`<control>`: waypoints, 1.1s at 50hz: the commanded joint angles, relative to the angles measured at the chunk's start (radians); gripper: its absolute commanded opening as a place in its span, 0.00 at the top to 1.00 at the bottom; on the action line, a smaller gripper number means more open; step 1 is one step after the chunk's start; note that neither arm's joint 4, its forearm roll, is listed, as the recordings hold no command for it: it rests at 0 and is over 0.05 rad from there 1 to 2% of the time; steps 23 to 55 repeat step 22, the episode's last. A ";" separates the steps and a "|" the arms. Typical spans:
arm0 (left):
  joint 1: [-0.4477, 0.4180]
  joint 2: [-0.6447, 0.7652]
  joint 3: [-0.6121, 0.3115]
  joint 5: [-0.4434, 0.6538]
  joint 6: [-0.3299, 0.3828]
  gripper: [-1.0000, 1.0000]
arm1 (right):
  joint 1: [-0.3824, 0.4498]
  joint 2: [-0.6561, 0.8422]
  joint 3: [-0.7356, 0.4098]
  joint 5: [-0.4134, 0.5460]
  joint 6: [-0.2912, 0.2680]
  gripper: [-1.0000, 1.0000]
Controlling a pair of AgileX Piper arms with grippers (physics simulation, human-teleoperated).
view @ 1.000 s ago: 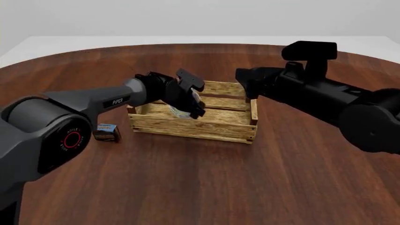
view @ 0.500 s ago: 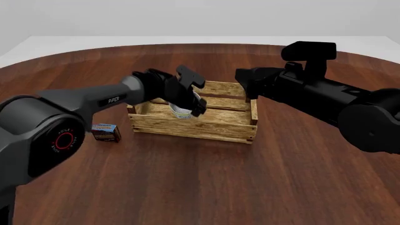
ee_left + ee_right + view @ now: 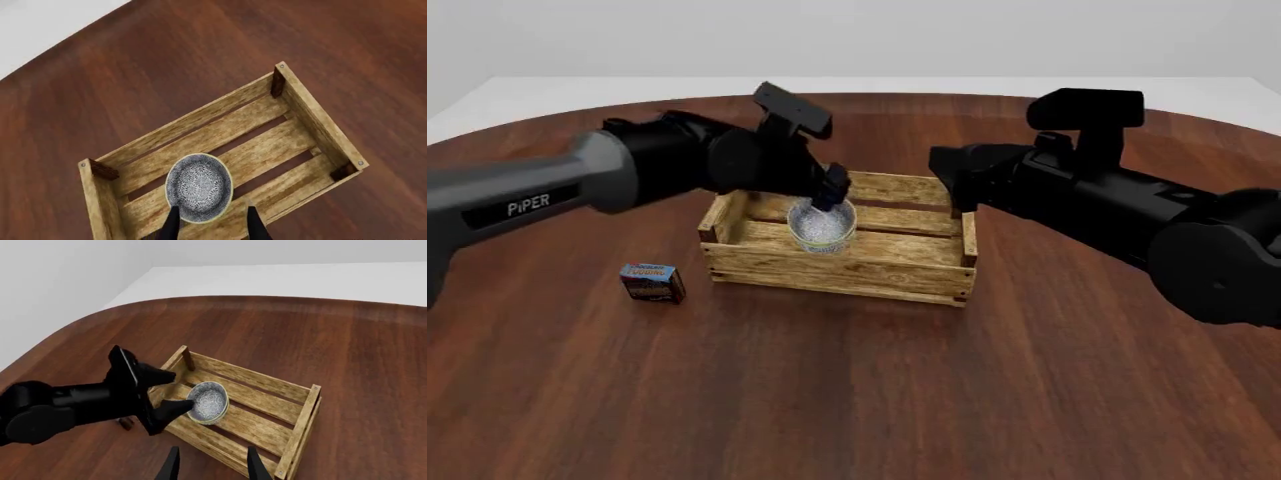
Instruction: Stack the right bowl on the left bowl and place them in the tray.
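1. Wooden slatted tray [image 3: 841,268] on dark brown counter [image 3: 868,400], mid-scene in front view.
2. Speckled off-white bowls sit in tray's left half, on floor slats; appear as a single stack [image 3: 823,227]; cannot separate right bowl from left bowl by sight. From left wrist view, patterned inside of top bowl [image 3: 199,187] faces up, upright.
3. Left gripper [image 3: 829,189] poised just above stack's rim, fingers spread to either side in left wrist view [image 3: 212,227]; released, nothing held. Contact with rim: cannot tell.
4. Right gripper [image 3: 210,466] hangs back from tray's right end, well apart from bowls; fingertips parted with nothing between them in right wrist view; released.
5. Right wrist view: left arm [image 3: 73,405] reaches in over tray's near-left corner, dark finger tip [image 3: 175,407] just beside stack [image 3: 208,402].
6. Small blue-and-red box [image 3: 651,282] on counter, left of tray, apart from it.
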 commanded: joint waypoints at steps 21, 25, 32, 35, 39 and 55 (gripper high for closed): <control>0.095 -0.736 0.559 -0.317 -0.182 0.00 | -0.033 -0.163 0.006 0.003 -0.044 0.00; 0.114 -0.771 0.579 -0.330 -0.186 0.00 | -0.037 -0.172 0.007 -0.002 -0.046 0.00; 0.114 -0.771 0.579 -0.330 -0.186 0.00 | -0.037 -0.172 0.007 -0.002 -0.046 0.00; 0.114 -0.771 0.579 -0.330 -0.186 0.00 | -0.037 -0.172 0.007 -0.002 -0.046 0.00; 0.114 -0.771 0.579 -0.330 -0.186 0.00 | -0.037 -0.172 0.007 -0.002 -0.046 0.00; 0.114 -0.771 0.579 -0.330 -0.186 0.00 | -0.037 -0.172 0.007 -0.002 -0.046 0.00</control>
